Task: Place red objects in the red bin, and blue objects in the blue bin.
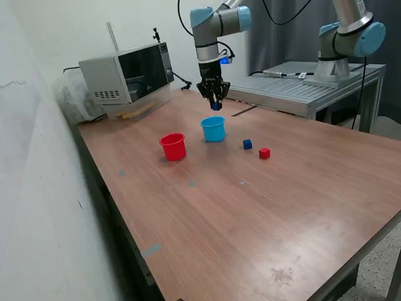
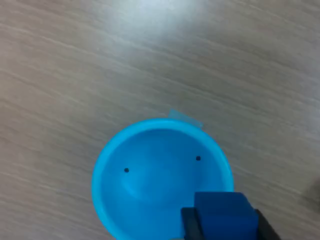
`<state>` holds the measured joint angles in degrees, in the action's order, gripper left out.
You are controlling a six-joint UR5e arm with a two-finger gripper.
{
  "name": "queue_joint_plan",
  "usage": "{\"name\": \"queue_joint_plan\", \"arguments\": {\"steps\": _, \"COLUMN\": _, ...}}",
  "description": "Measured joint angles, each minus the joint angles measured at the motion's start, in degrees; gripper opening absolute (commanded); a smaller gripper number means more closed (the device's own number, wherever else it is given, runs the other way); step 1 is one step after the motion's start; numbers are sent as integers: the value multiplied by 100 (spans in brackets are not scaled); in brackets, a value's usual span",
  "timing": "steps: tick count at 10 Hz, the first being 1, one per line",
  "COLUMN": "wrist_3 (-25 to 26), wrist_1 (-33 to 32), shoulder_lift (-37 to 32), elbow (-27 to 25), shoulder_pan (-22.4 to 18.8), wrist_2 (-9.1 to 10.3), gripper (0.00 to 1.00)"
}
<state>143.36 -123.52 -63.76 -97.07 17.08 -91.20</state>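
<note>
The jaws are squeezed onto a small blue cube (image 2: 222, 212), one on each flat side. The gripper (image 1: 215, 100) hangs in the air right above the blue cup (image 1: 213, 128). In the wrist view the cup looks empty, with its open mouth below the cube.

The cube looks hard and light, with smooth sides, so holding it by two flat sides seems best. The cup looks thin and light too, so a bump could tip it.

Another blue cube (image 1: 247, 144) and a red cube (image 1: 264, 153) sit on the table (image 1: 250, 219) near the blue cup. The red cup (image 1: 173, 147) stands just beside it, on the exterior view's left.
</note>
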Motion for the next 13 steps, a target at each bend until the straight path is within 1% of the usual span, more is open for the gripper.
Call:
{"name": "queue_joint_plan", "arguments": {"steps": 1, "wrist_3": 2, "wrist_1": 5, "shoulder_lift": 21, "elbow": 27, "shoulder_pan": 13, "wrist_2": 2, "gripper": 100}}
{"name": "queue_joint_plan", "arguments": {"steps": 7, "wrist_3": 0, "wrist_1": 21, "shoulder_lift": 62, "elbow": 14, "shoulder_pan": 53, "wrist_2": 6, "gripper": 100}}
{"name": "queue_joint_plan", "arguments": {"steps": 9, "wrist_3": 136, "wrist_1": 12, "shoulder_lift": 21, "elbow": -64, "shoulder_pan": 14, "wrist_2": 17, "gripper": 100}}
{"name": "queue_joint_plan", "arguments": {"steps": 10, "wrist_3": 337, "wrist_1": -16, "shoulder_lift": -42, "elbow": -120, "shoulder_pan": -104, "wrist_2": 35, "gripper": 100}}
{"name": "queue_joint_plan", "arguments": {"steps": 11, "wrist_3": 646, "wrist_1": -66, "shoulder_lift": -121, "elbow": -186, "shoulder_pan": -309, "wrist_2": 53, "gripper": 100}}
{"name": "queue_joint_plan", "arguments": {"steps": 13, "wrist_3": 1607, "wrist_1": -170, "shoulder_lift": -261, "elbow": -284, "shoulder_pan": -804, "wrist_2": 72, "gripper": 100}}
